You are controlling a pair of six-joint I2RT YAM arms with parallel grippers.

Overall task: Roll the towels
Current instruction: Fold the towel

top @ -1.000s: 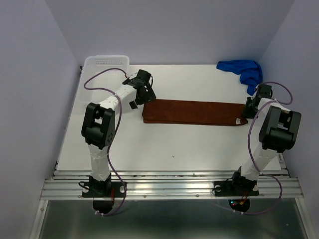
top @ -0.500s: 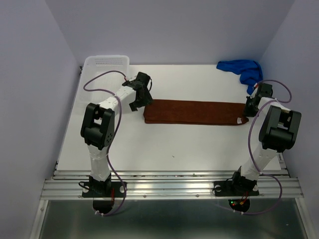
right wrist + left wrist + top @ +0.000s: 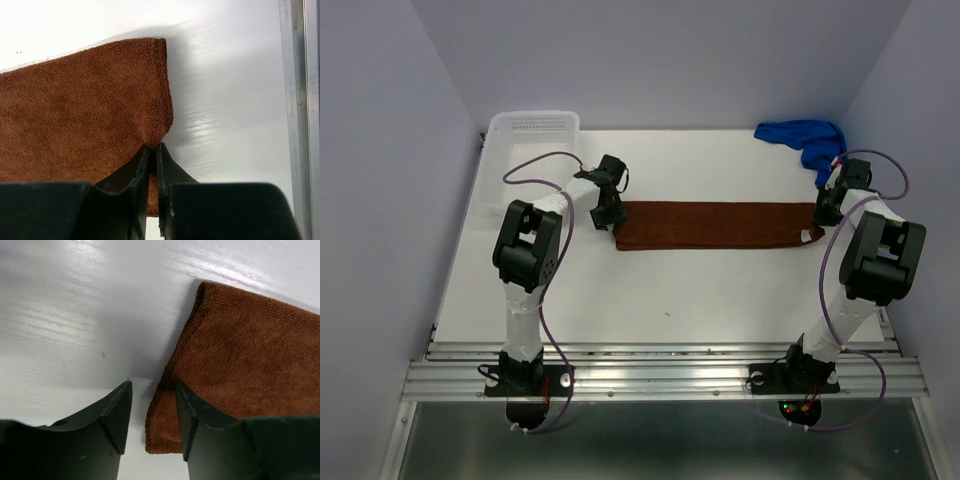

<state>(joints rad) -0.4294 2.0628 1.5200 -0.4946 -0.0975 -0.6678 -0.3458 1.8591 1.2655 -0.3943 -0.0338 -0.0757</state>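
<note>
The rust-brown towel lies folded in a long strip across the middle of the table. My left gripper is down at its left end. In the left wrist view its jaws stand partly apart astride the towel's left edge fold, one finger on the bare table and the other on the cloth. At the strip's right end my right gripper is shut, and in the right wrist view it pinches the hem of the brown towel. The blue towel lies crumpled at the far right corner.
A white perforated basket stands at the far left corner. A metal rail runs along the table's right edge, close to my right gripper. Purple walls close in the table on the left, right and far sides.
My left gripper has come down onto the brown towel's left edge with its jaws narrowing. My right gripper closed on the right hem, and the strip has shifted slightly to the right.
</note>
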